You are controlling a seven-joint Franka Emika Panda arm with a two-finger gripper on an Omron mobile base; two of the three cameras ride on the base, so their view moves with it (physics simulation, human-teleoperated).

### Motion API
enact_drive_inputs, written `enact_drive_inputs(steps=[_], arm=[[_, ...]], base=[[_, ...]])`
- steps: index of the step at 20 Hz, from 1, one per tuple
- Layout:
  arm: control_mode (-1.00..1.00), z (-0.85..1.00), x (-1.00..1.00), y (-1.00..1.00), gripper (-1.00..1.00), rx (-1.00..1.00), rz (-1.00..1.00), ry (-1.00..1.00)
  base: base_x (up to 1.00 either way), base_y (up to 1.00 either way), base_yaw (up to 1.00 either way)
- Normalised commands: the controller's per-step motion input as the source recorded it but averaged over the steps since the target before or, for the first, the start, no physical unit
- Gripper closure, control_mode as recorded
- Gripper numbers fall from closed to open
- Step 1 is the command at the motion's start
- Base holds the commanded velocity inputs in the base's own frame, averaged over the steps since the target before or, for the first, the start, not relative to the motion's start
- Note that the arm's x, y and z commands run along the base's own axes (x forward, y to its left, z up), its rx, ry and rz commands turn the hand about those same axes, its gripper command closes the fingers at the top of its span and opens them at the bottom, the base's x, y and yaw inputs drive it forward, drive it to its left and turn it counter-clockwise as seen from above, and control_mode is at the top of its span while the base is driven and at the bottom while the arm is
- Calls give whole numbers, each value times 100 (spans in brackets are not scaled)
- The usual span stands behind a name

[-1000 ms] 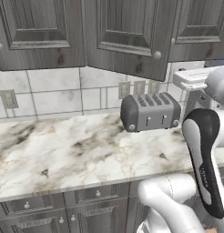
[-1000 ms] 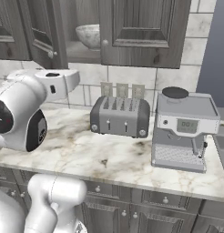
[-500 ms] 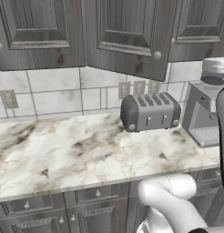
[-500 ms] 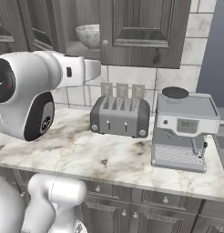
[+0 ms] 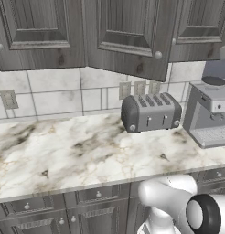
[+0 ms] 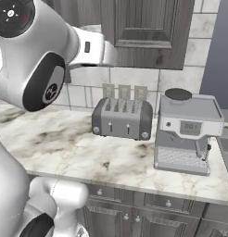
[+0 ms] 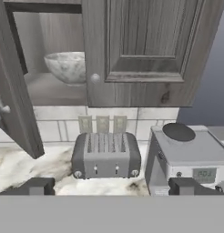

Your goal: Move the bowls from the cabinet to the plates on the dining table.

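In the hand view the cabinet (image 7: 141,50) stands with its left door (image 7: 16,95) swung open. On the inner shelf sits one marbled grey-white bowl (image 7: 66,67), its right side hidden behind the shut door. My gripper (image 7: 113,189) is open and empty, out in front of the cabinet and a little higher than the shelf, well short of the bowl. The dark fingertips (image 7: 36,186) stand wide apart. In the right base view my arm (image 6: 46,55) reaches up toward the cabinet (image 6: 143,28). The plates and the dining table are out of view.
A grey toaster (image 7: 106,154) (image 5: 151,112) (image 6: 123,118) stands on the marble counter (image 5: 64,151) under the cabinet. A coffee machine (image 7: 186,157) (image 6: 187,132) sits to its right. Wall sockets line the tiled backsplash. The open cabinet door (image 5: 132,41) juts out over the counter.
The arm has swung up and out of the left base view. In the right base view it has risen and stretched toward the cabinet. The gripper stays open.
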Motion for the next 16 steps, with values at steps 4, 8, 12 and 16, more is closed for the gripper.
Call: enact_drive_inputs(steps=[4,8,12,16], arm=[[-100,-58,13,0,-100,17,-5,9],[-100,-47,34,1,-100,21,-24,4],[-100,-9,51,12,-100,13,-27,7],[-100,0,50,14,-100,18,-26,2]], base=[[0,0,0],[0,0,0],[0,0,0],[0,0,0]])
